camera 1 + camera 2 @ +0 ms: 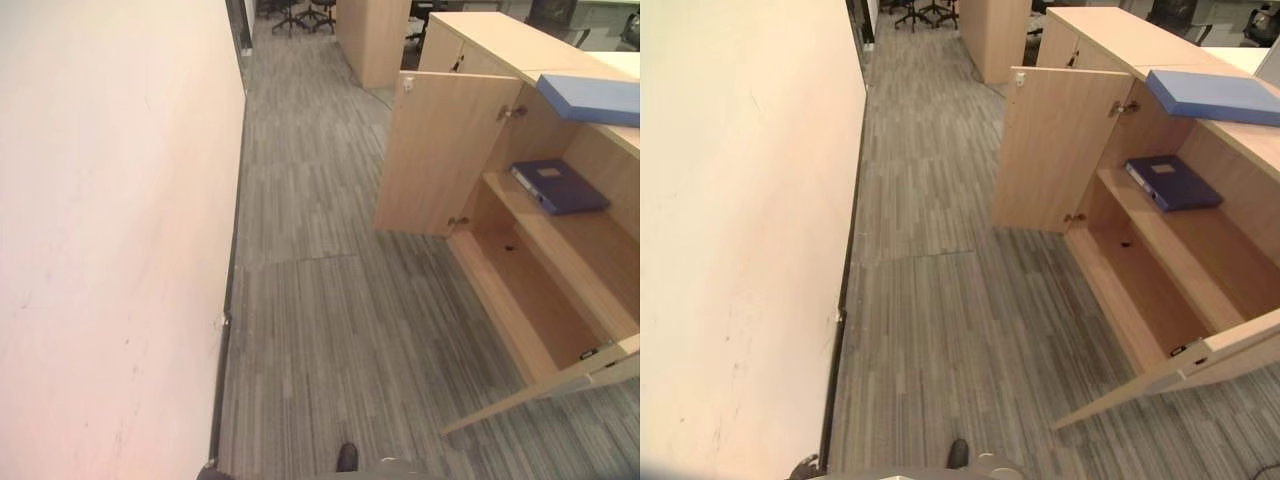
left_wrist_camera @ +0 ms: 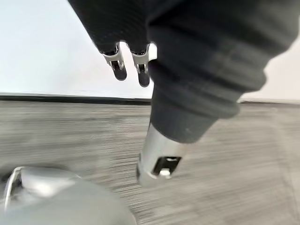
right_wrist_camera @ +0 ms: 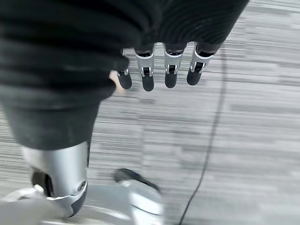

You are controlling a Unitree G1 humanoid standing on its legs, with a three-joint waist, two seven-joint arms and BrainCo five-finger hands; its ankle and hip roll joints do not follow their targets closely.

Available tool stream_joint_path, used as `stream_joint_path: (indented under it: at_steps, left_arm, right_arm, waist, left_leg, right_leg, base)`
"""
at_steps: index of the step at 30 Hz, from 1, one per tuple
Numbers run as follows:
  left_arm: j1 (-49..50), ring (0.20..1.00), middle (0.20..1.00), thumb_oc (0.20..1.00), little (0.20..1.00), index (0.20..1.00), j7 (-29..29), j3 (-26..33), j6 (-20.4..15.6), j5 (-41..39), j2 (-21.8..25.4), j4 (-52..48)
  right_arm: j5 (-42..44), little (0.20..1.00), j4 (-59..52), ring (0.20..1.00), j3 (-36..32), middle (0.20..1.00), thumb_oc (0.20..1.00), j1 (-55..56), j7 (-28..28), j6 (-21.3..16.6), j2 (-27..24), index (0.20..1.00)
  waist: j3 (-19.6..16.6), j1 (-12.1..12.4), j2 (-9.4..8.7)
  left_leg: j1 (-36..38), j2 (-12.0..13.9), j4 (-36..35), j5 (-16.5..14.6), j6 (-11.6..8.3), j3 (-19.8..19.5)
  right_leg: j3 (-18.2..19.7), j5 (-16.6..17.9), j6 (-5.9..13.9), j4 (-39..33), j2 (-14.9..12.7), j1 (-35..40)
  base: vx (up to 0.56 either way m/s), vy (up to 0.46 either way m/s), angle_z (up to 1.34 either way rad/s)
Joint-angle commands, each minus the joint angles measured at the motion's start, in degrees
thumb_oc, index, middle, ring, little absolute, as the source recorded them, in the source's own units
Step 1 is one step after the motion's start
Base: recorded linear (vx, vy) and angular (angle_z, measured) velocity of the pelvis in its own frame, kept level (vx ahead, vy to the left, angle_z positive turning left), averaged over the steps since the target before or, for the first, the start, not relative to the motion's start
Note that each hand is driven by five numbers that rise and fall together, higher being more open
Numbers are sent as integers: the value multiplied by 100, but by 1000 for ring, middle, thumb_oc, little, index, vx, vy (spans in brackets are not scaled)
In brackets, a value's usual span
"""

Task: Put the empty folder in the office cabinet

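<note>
The left robot hand [image 2: 129,65] hung over the grey striped carpet [image 1: 330,330], its fingers straight and loose, with nothing in it. The right robot hand [image 3: 159,70] hung over the same carpet in its own wrist view, fingers [image 3: 170,75] straight down in a row, thumb apart, also holding nothing.

In the head views, a pale wall [image 1: 110,230] ran along the left side with a dark skirting strip [image 1: 228,330] at its foot. To the right stood the office cabinet [image 1: 560,270], light wood, with both doors swung open: the near door [image 1: 560,385] jutted out low at the right, and the far door [image 1: 445,155] stood out across the carpet. Inside, the lower compartment [image 1: 530,290] lay bare. On the shelf [image 1: 590,235] above it a dark blue folder [image 1: 558,186] lay flat, towards the far end, near the far door's hinge side. On top of the cabinet a lighter blue folder [image 1: 590,97] lay flat, its near edge just over the cabinet's front edge. Whether either folder was empty could not be told.

Farther along, a second wooden cabinet [image 1: 372,35] stood beside the corridor, and beyond it, office chairs [image 1: 305,14] stood on their wheeled bases at the far end of the carpet.
</note>
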Motion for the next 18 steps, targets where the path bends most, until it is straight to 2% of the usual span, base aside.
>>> stream_joint_path:
  at_steps: [1,2,3,4,5,6,7,9,10,13,14,15,18]
  left_arm:
    - [-79,1000,1000,1000,1000,1000,288,35,-20,130,6,174]
    - [-36,1000,1000,1000,1000,1000,265,110,-29,25,-10,245]
    - [-37,1000,1000,1000,1000,1000,265,110,-29,24,-8,246]
    - [-11,1000,1000,1000,1000,1000,250,174,-24,-42,-19,345]
    - [44,1000,1000,1000,1000,1000,222,252,-27,-121,-23,533]
    - [84,1000,1000,1000,1000,1000,208,249,-31,-100,-21,615]
    - [136,1000,1000,1000,1000,1000,188,251,-20,-64,-37,686]
    - [136,1000,1000,1000,1000,1000,188,252,-20,-64,-36,686]
    - [175,1000,1000,1000,1000,1000,174,279,-17,-77,-56,727]
    - [203,1000,1000,1000,1000,1000,129,421,26,-158,-121,886]
    - [279,1000,1000,1000,1000,1000,102,475,36,-163,-152,963]
    - [346,1000,1000,1000,1000,1000,91,526,61,-165,-183,1020]
    - [377,1000,1000,1000,1000,1000,65,594,54,-196,-178,1035]
  right_arm:
    - [-117,1000,99,1000,211,1000,1000,-240,-285,34,-153,1000]
    - [-116,1000,115,1000,193,1000,1000,-242,-286,38,-167,1000]
    - [-116,1000,115,1000,193,1000,1000,-243,-286,38,-165,1000]
    - [-112,1000,128,1000,168,1000,1000,-225,-286,31,-168,1000]
    - [-122,1000,151,1000,173,1000,1000,-229,-274,15,-172,1000]
    - [-165,1000,169,1000,187,1000,1000,-210,-279,8,-175,1000]
    - [-220,1000,168,1000,176,1000,1000,-159,-297,-16,-170,1000]
    - [-220,1000,168,1000,176,1000,1000,-160,-297,-16,-170,1000]
    - [-231,1000,183,1000,147,1000,1000,-110,-298,-25,-169,1000]
    - [-219,1000,302,1000,-27,1000,1000,28,-270,2,-160,1000]
    - [-228,1000,366,1000,-77,1000,1000,103,-246,15,-137,1000]
    - [-276,1000,489,1000,-115,1000,1000,184,-195,54,-112,1000]
    - [-301,1000,615,1000,-189,1000,1000,312,-127,104,-71,1000]
  waist:
    - [490,110,-362]
    - [496,190,-370]
    - [486,187,-387]
    - [497,252,-385]
    - [505,364,-305]
    - [480,396,-266]
    - [443,460,-162]
    - [451,462,-164]
    - [451,489,-136]
    - [412,497,-102]
    - [320,500,-37]
    - [214,498,28]
    - [19,481,49]
  left_leg:
    - [-272,201,-633,357,502,523]
    - [-493,201,-919,220,577,527]
    - [-497,183,-945,241,582,534]
    - [-639,135,-1435,186,617,484]
    - [-558,149,-2968,244,602,297]
    - [-527,166,-3843,407,526,156]
    - [-517,363,-5051,1084,351,-32]
    - [-503,362,-5061,1088,351,-29]
    - [-554,409,-5472,1243,276,-62]
    - [-610,557,-5893,1344,160,281]
    - [-554,609,-5907,1321,137,307]
    - [-499,623,-5907,1437,92,248]
    - [-429,522,-5907,1394,77,267]
  right_leg:
    - [406,73,784,-91,-522,337]
    - [477,47,815,-146,-547,469]
    - [477,52,818,-149,-566,458]
    - [551,18,867,-187,-596,560]
    - [678,-38,978,-213,-613,714]
    - [731,-100,1028,-300,-609,828]
    - [765,-188,1064,-422,-547,1082]
    - [766,-189,1064,-424,-549,1091]
    - [797,-245,1087,-460,-540,1197]
    - [787,-337,1192,-560,-593,1441]
    - [828,-360,1246,-599,-585,1490]
    - [839,-412,1300,-622,-610,1548]
    - [832,-449,1401,-694,-847,1632]
  base:
    - [211,-28,-70]
    - [162,-1,-59]
    - [161,30,-51]
    - [253,117,-51]
    - [354,169,-54]
    - [500,222,-35]
    - [324,128,-46]
    - [165,57,-40]
    - [196,68,-15]
    - [270,120,-19]
    - [315,186,-21]
    - [312,197,-23]
    - [319,220,-30]
